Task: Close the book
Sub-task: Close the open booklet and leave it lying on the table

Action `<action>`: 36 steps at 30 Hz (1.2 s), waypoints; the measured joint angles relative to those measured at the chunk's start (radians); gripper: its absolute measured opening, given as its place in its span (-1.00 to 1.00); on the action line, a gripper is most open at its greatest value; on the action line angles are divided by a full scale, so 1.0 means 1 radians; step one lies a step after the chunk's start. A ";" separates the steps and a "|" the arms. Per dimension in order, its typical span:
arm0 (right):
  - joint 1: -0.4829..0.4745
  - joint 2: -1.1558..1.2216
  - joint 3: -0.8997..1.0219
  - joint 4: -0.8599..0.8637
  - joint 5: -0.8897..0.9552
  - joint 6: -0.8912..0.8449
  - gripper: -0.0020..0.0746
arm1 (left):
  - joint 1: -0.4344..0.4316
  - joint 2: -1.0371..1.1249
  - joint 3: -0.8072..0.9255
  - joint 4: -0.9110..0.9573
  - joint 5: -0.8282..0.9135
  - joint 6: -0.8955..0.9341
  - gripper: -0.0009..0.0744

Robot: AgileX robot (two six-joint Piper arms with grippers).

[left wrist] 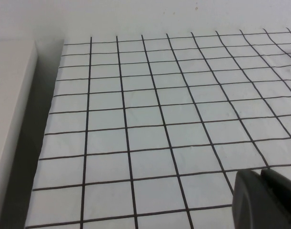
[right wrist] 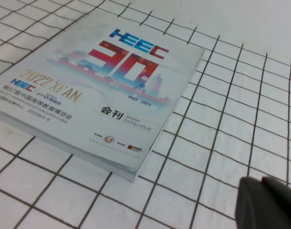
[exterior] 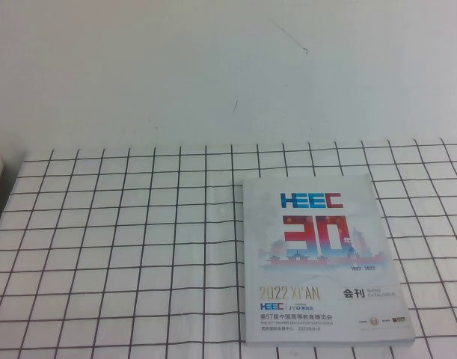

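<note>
The book [exterior: 321, 258] lies flat and closed on the grid-patterned table [exterior: 123, 247], right of centre near the front edge. Its pale cover, with "HEEC 30" in blue and red, faces up. In the right wrist view the closed book [right wrist: 102, 81] shows its page block along one edge. My right gripper [right wrist: 261, 182] hovers over bare grid squares a short way off that book corner, dark fingers pressed together and holding nothing. My left gripper [left wrist: 261, 174] hangs over the bare table [left wrist: 150, 119], also shut and empty. Neither gripper shows in the high view.
A white wall [exterior: 213, 67] rises behind the table. The table's left edge [left wrist: 47, 124] drops into a dark gap next to a white surface [left wrist: 12, 95]. Bare grid cloth stretches left of the book.
</note>
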 joint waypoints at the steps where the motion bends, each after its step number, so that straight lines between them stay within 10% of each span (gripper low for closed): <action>1: 0.000 0.000 0.000 0.000 0.000 0.000 -0.95 | 0.000 0.000 0.000 0.000 0.000 0.006 -0.99; 36: -0.027 -0.068 0.057 -0.072 -0.064 -0.006 -0.95 | 0.000 0.000 0.000 0.000 0.000 0.043 -0.99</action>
